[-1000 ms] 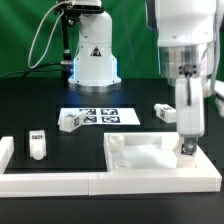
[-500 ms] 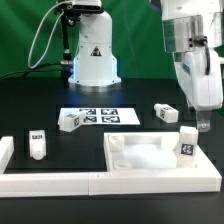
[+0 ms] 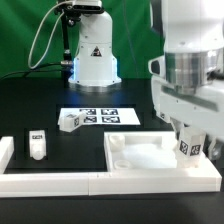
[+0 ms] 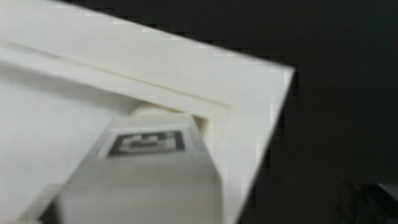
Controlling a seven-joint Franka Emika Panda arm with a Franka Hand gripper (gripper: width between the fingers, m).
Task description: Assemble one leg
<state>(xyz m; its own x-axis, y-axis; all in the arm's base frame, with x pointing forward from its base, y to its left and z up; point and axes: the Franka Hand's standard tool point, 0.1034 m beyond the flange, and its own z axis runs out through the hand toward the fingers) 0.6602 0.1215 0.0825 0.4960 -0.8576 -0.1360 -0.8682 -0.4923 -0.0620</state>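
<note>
— Where's the leg now?

— Standing upright at the corner of the big white slab on the exterior view's right, its tag facing the camera. The wrist view shows its tagged top sitting right in the angle of the slab's raised rim.

— And the fingers?

— The arm hangs over it, and they are spread.

— How would that leg handle?

— I'd judge it light and rigid, hard plastic, probably a bit slick. Grip it across two flat opposite sides, near the upper half, square-on so it doesn't twist.

— Anything else about?

— Three more legs: one lying by the counter's near edge, one lying by the marker board, one partly hidden behind the gripper.
</note>
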